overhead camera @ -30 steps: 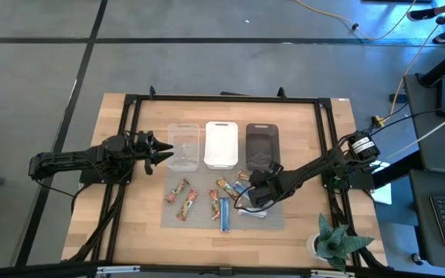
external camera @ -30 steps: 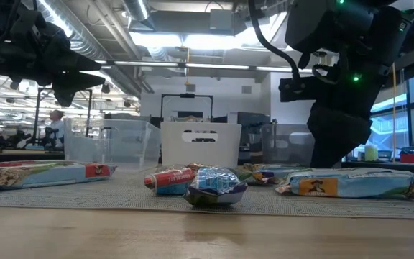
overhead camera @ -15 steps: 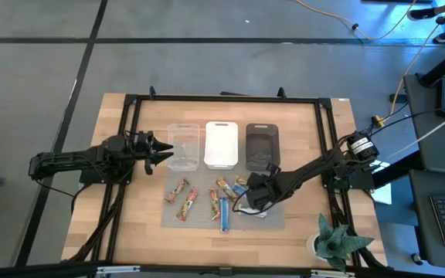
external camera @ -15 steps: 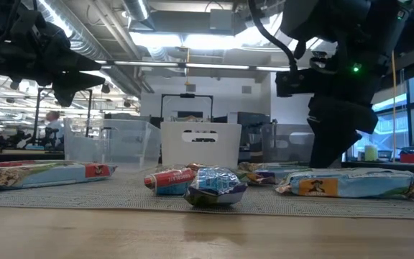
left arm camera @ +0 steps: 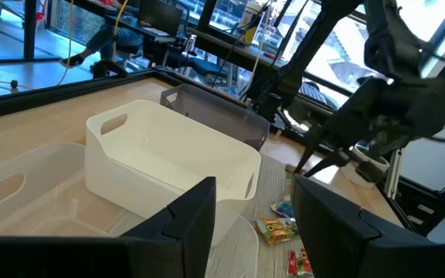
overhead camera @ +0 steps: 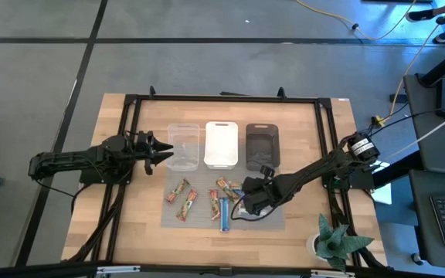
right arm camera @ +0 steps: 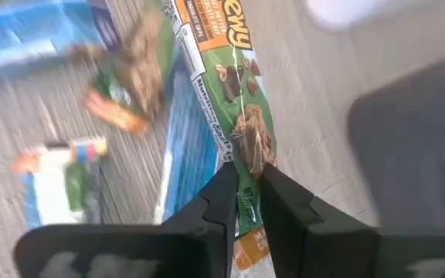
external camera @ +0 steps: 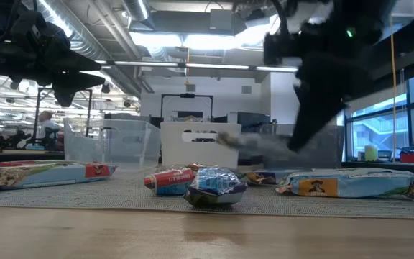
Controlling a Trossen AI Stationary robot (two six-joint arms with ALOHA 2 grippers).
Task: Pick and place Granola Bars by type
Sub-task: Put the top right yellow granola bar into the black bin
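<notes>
Right gripper (right arm camera: 243, 202) is clamped nearly shut on a green-and-brown wrapped granola bar (right arm camera: 234, 100), lifted over the grey mat (overhead camera: 276, 220) near the table's front edge. Left gripper (overhead camera: 158, 151) waits, jaws parted and empty, over the clear plastic bin (overhead camera: 182, 147). Sorting looks barely begun: white bin (overhead camera: 221, 144) looks empty, dark bin (overhead camera: 262, 144) unclear, most wrapped bars (overhead camera: 188, 199) on the mat. Potted plant (overhead camera: 332, 242) at the front right corner, clear of the path.

The right arm reaches in low across the table, its gripper (overhead camera: 247, 202) clamped on a bar (right arm camera: 242, 116). The left arm waits, stretched level, its gripper (overhead camera: 163, 150) with fingers (left arm camera: 195, 220) parted.
</notes>
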